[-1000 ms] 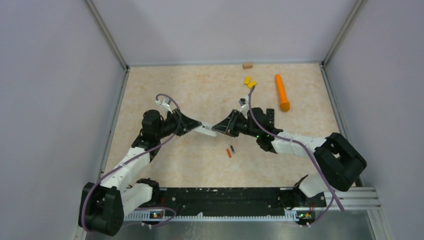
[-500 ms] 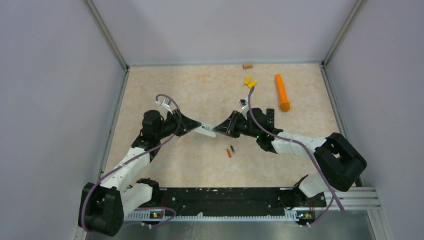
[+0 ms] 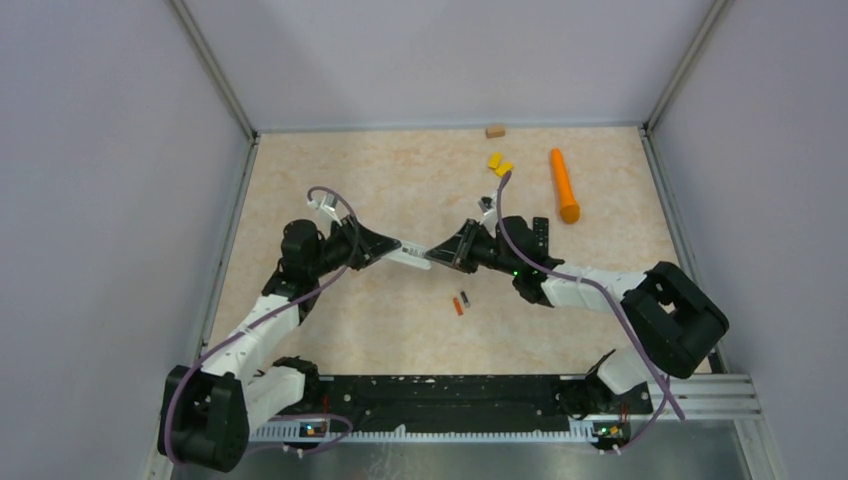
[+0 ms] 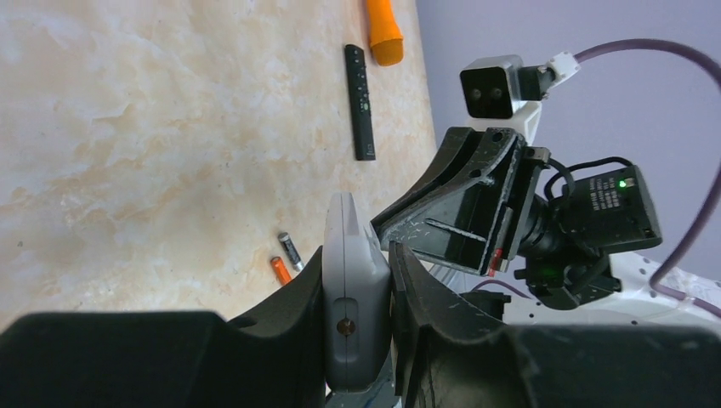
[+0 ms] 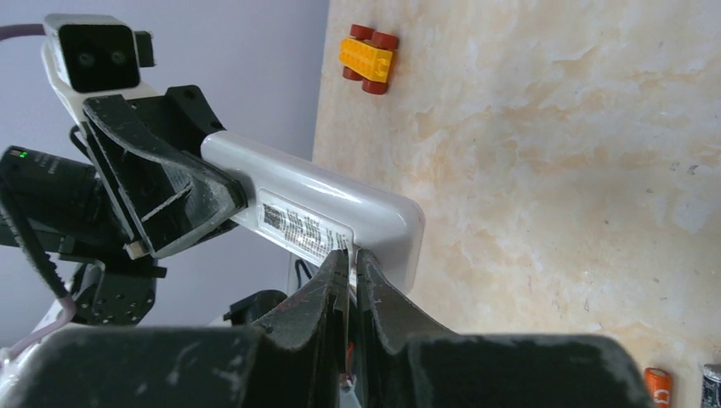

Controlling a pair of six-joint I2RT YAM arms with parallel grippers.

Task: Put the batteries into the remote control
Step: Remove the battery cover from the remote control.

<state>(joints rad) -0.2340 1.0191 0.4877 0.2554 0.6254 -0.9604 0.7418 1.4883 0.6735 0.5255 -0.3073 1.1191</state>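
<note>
Gripping the white remote control [image 3: 412,257] in the left hand [image 3: 388,249] above the table [image 3: 350,180], touching its end with the almost closed right hand [image 5: 350,255], with two batteries [image 3: 461,302] loose on the table nearby

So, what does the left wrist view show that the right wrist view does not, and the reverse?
Only the left wrist view: the black remote lying on the table, the end of the long orange cylinder, and the right end effector seen from outside.
Only the right wrist view: the yellow block, the printed label on the white remote, and the left end effector seen from outside, gripping that remote.
Both: the white remote in the left grip, and the orange-red battery beside a dark battery on the table.
</note>
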